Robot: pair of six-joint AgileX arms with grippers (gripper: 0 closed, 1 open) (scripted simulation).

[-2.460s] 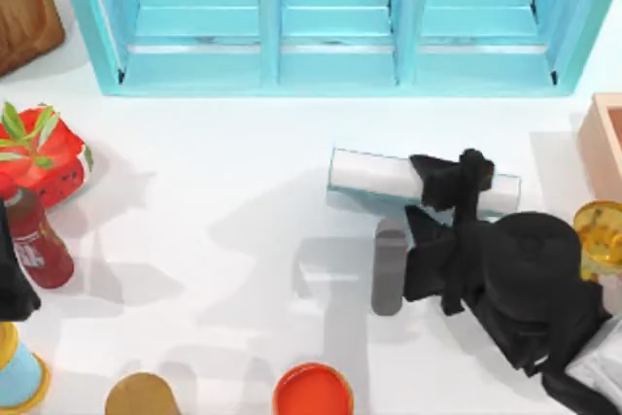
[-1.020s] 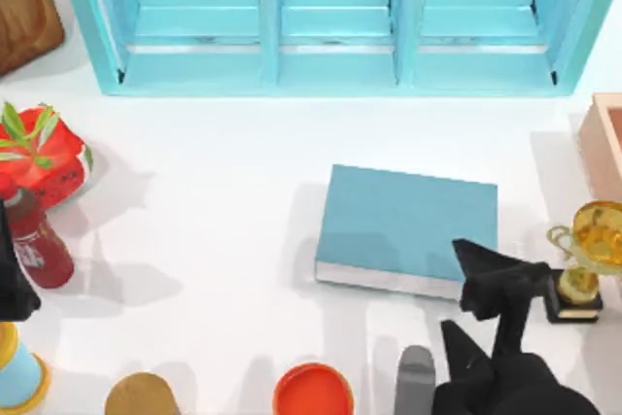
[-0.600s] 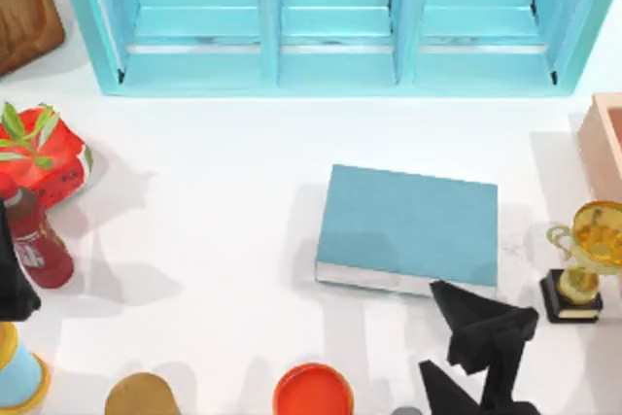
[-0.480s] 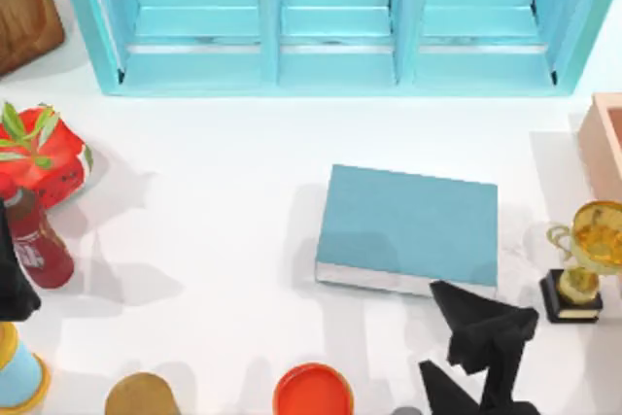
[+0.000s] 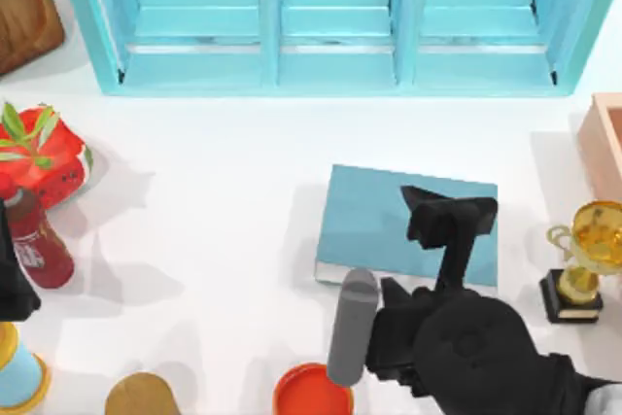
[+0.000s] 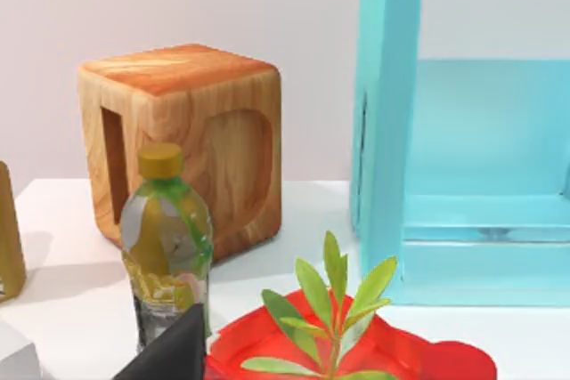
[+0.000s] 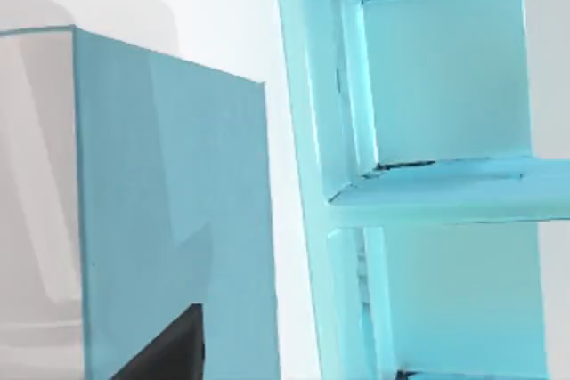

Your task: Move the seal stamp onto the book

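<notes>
The book [image 5: 369, 216] lies flat right of the table's middle, with a teal cover and white page edges along its near side. My right gripper [image 5: 449, 213] hovers over the right half of the cover, and its black arm reaches in from the front right. The right wrist view looks along the book cover [image 7: 169, 202], with one dark fingertip [image 7: 174, 349] at the edge. The seal stamp is hidden or out of view. My left gripper [image 5: 12, 284] is parked at the table's left edge.
The light-blue shelf unit [image 5: 330, 17] spans the back. A gold trophy [image 5: 583, 259] stands right of the book and a pink box [image 5: 607, 143] behind it. At the left are a red bottle [image 5: 34, 240], a red planter [image 5: 39, 153] and a wooden block [image 5: 24, 2]. An orange lid [image 5: 313, 391] sits at the front.
My right gripper has swung from just in front of the book's near edge to over its cover. The left arm has not moved.
</notes>
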